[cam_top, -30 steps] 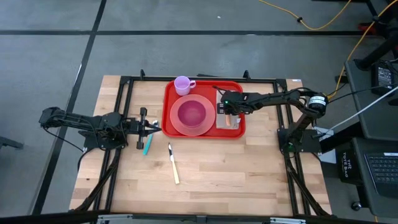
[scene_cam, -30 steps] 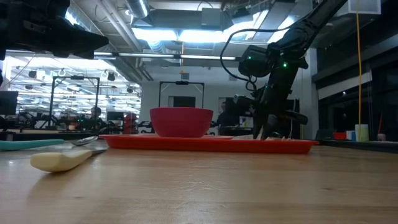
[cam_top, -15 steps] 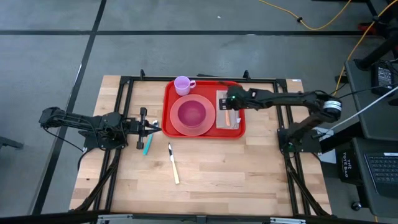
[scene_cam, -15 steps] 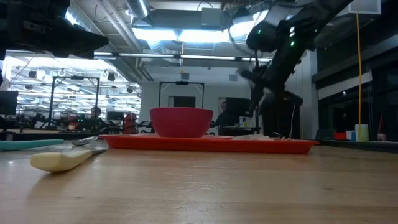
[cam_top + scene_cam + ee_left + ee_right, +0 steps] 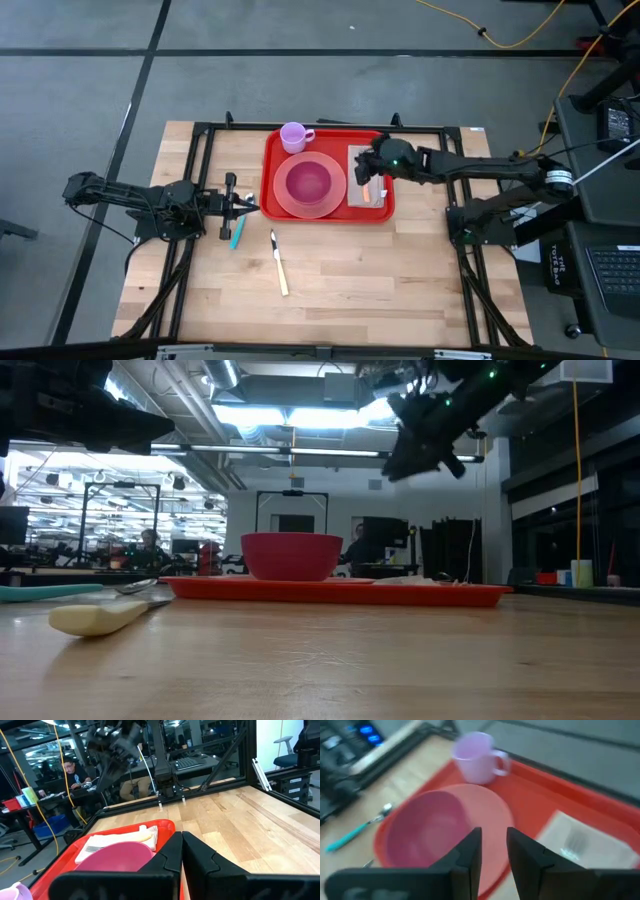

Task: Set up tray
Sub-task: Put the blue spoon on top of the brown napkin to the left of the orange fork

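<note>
I have the tray (image 5: 329, 205) sitting at the far middle of the table, carrying the pink plate (image 5: 291, 202) and bowl (image 5: 308, 182), a lilac mug (image 5: 294, 136) at its far left corner, and a napkin (image 5: 366, 195) with a fork on it at the right. My right gripper (image 5: 364, 169) hangs raised above that napkin, fingers parted a little with nothing between them. My left gripper (image 5: 250, 204) waits closed and empty, raised at the tray's left edge. I judge the fork step done; left on the table are the teal-handled spoon (image 5: 236, 236) and the cream-handled knife (image 5: 279, 264), so the next move calls for reaching one of those.
</note>
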